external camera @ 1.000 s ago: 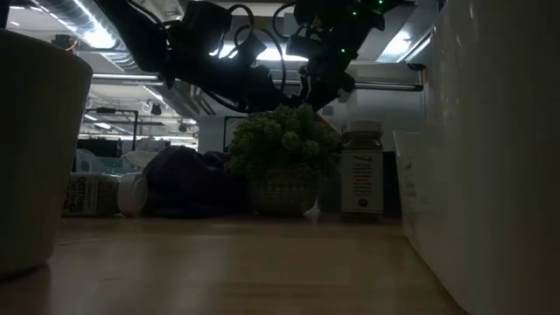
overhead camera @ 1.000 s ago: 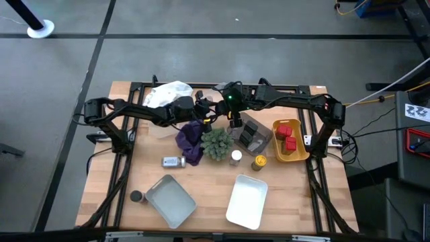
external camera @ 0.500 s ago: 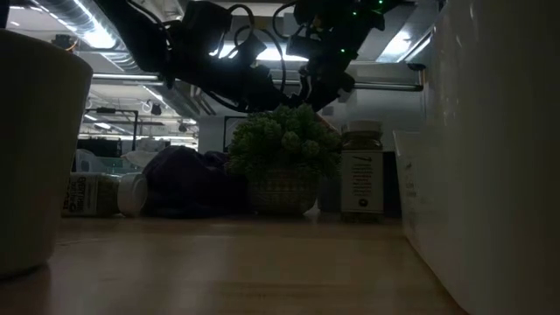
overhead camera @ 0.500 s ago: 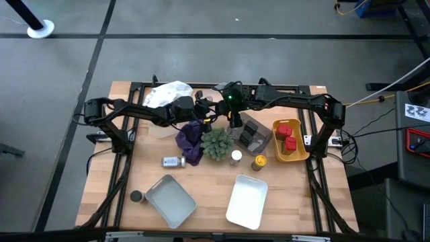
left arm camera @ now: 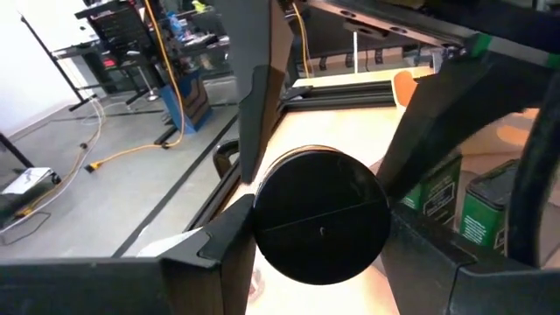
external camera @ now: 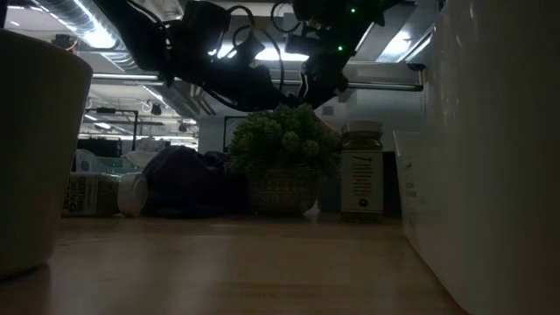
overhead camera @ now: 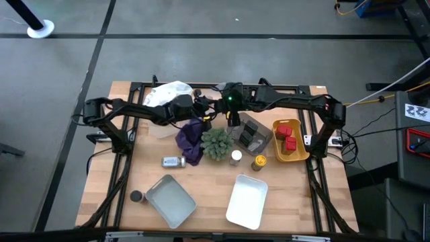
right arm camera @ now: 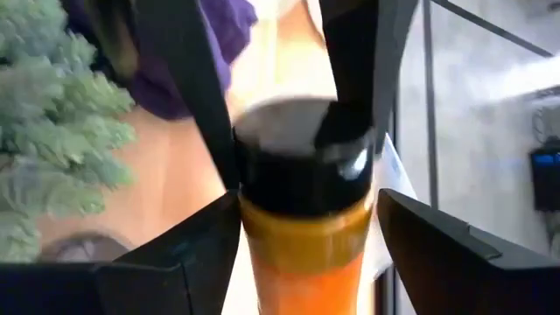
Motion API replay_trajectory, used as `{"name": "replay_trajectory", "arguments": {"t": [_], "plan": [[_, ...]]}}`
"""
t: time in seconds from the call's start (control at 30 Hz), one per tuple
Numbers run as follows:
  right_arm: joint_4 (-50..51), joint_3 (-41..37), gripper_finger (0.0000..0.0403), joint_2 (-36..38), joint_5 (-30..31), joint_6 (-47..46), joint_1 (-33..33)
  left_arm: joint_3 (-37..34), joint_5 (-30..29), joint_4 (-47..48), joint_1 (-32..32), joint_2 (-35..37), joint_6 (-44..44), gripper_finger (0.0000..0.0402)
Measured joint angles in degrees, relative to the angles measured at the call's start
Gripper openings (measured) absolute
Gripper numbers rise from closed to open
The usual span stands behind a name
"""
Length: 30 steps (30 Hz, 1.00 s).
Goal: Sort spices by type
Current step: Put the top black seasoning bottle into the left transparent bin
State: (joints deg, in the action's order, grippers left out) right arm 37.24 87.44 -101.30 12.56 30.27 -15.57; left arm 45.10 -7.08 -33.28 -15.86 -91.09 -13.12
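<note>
Wooden table, seen from above, both arms meeting at rear centre. Black-capped jar w/ orange-yellow contents hangs in the air there, above the rear edge of the purple cloth. L gripper is clamped on the jar's cap. R gripper sits around the jar's body; it has let go. Just R of the jar: grey bin w/ dark green tins. Further R: yellow bin w/ red tins. Spiky green plant stands touching the cloth, in front of the grippers. Loose spices nearer the front: clear jar lying on its side L of the cloth; white-capped jar upright beside the plant; yellow jar next to it; dark-capped jar at front L. Grey tray and white tray lie along the front edge, apart.
</note>
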Motion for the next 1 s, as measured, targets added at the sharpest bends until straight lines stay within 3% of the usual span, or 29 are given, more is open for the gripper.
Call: {"name": "replay_trajectory", "arguments": {"t": [0.27,0.57,0.83,1.0], "plan": [[0.5,0.0,0.0266,5.7,-0.5,1.8,-1.8,-0.1,-0.9,12.8,-1.5,8.4,1.1,0.0185],[1.5,0.0,0.0266,12.3,-1.8,-2.0,-7.1,-0.1,-4.0,32.5,-2.7,25.2,4.2,0.0185],[3.8,0.0,0.0266,14.5,-11.2,-5.4,-13.7,0.0,-5.4,45.4,-5.1,40.3,7.4,0.0185],[3.3,0.0,0.0266,14.6,-17.4,-6.0,-17.9,0.0,-5.6,56.7,-6.9,46.2,10.8,0.0185]]}}
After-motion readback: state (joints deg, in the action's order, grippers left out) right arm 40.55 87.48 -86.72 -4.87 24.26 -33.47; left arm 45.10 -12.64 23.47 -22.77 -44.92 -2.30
